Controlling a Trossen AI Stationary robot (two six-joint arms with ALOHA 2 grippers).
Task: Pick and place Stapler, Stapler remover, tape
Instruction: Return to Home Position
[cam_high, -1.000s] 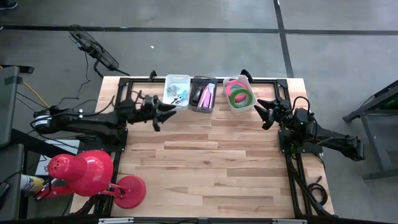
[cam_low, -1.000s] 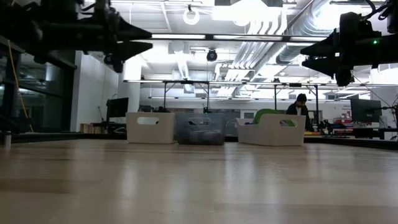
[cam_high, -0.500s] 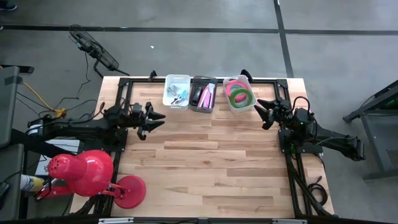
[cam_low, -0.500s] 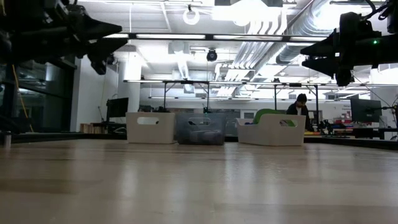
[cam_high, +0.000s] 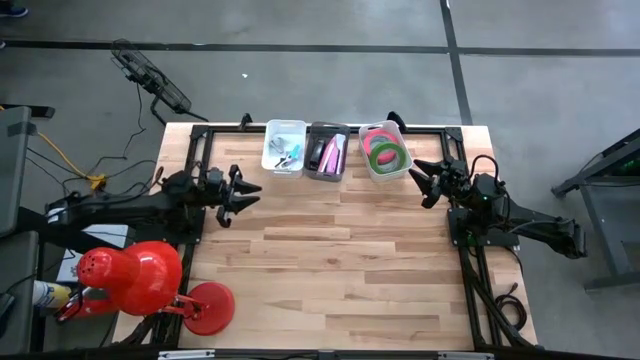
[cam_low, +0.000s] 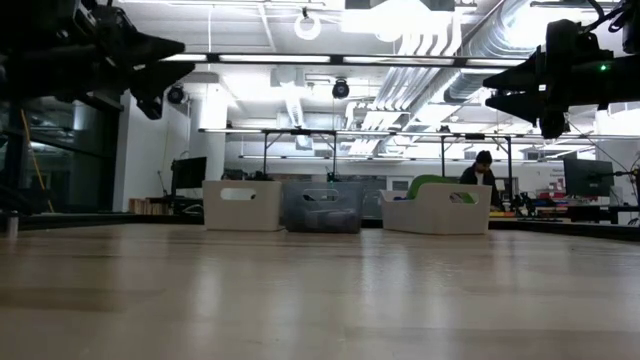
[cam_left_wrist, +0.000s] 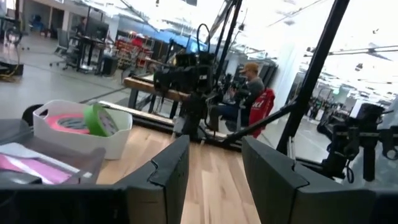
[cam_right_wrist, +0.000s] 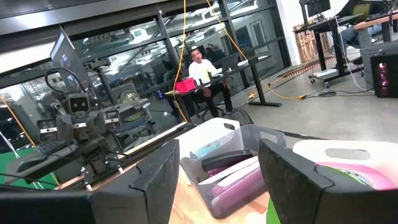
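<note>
Three bins stand in a row at the table's far edge. The right white bin (cam_high: 385, 150) holds the tape: green and pink-red rolls (cam_high: 386, 147), also visible as green tape (cam_left_wrist: 99, 119) in the left wrist view. The grey middle bin (cam_high: 327, 150) holds a dark item and pink items. The left white bin (cam_high: 284, 147) holds small tools that I cannot tell apart. My left gripper (cam_high: 243, 192) hovers open near the table's left side, short of the bins. My right gripper (cam_high: 420, 180) hovers open just right of the tape bin.
A red desk lamp (cam_high: 140, 275) stands at the table's near left corner. The wooden top (cam_high: 330, 260) stretches between the arms toward the near edge. In the low view the bins (cam_low: 322, 207) sit far back. A person (cam_low: 484, 170) sits in the room behind.
My left gripper has drawn back from the left white bin toward the table's left edge and slightly toward the near edge, staying open. My right arm has kept still.
</note>
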